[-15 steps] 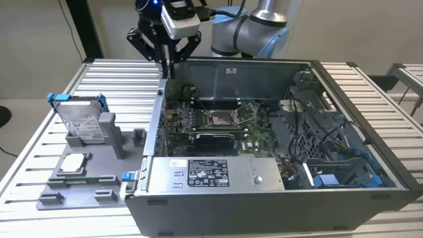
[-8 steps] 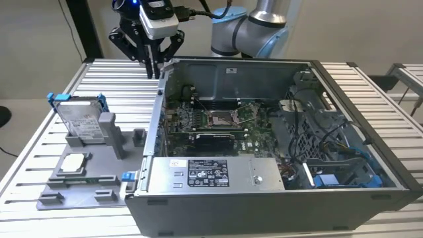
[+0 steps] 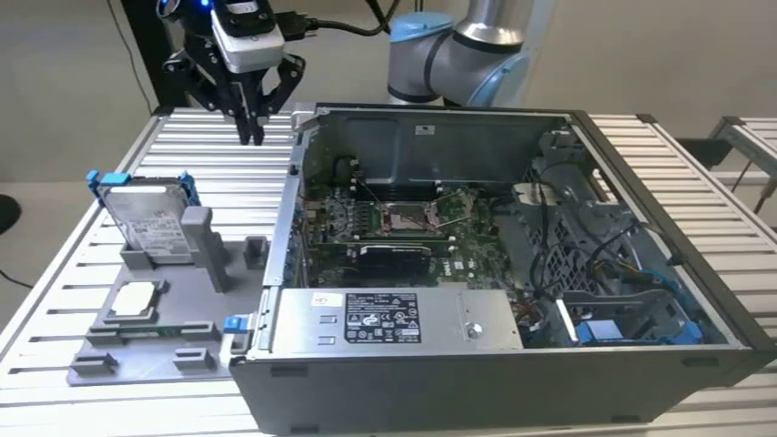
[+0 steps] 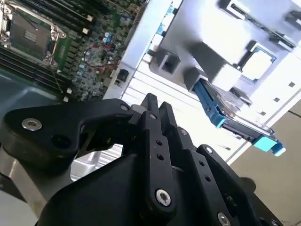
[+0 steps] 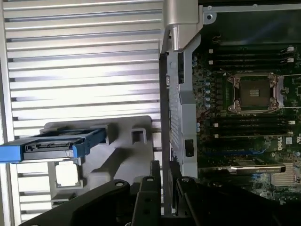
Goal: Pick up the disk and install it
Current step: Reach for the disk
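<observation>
**Blue-framed disk not grabbed yet**

Blue bracket and all, the disk (image 3: 151,217) stands upright in the grey holder (image 3: 206,238) on the tabletop (image 3: 182,153), at the exterior view's left of the open case (image 3: 294,187). My jaws hang above the tabletop, well apart from the disk, pinched together and empty.

My worry is that they're just beside the case wall, so a sloppy swing could clip it. A grab off-centre on that thin bracket might also tip the disk.

The exterior view gives me the labelled face, while the first wrist view has the disk edge-on.
</observation>
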Available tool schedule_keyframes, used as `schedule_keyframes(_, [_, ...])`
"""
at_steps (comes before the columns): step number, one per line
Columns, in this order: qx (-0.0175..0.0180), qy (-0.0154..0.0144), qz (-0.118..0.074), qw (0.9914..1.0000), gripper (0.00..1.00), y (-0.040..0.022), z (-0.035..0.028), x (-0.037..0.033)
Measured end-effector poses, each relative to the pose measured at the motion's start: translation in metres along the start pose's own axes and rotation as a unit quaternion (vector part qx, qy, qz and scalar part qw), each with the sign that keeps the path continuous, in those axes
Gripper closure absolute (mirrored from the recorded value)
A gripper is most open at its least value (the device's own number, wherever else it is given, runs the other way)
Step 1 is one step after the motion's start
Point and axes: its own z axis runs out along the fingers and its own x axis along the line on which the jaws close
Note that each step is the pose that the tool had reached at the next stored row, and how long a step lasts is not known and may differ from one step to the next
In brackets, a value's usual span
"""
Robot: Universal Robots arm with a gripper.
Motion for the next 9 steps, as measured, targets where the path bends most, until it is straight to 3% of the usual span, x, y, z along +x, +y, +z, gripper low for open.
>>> schedule_keyframes(9, [0.0,0.0,0.0,1.0,1.0,0.0071,0.0042,0.0413])
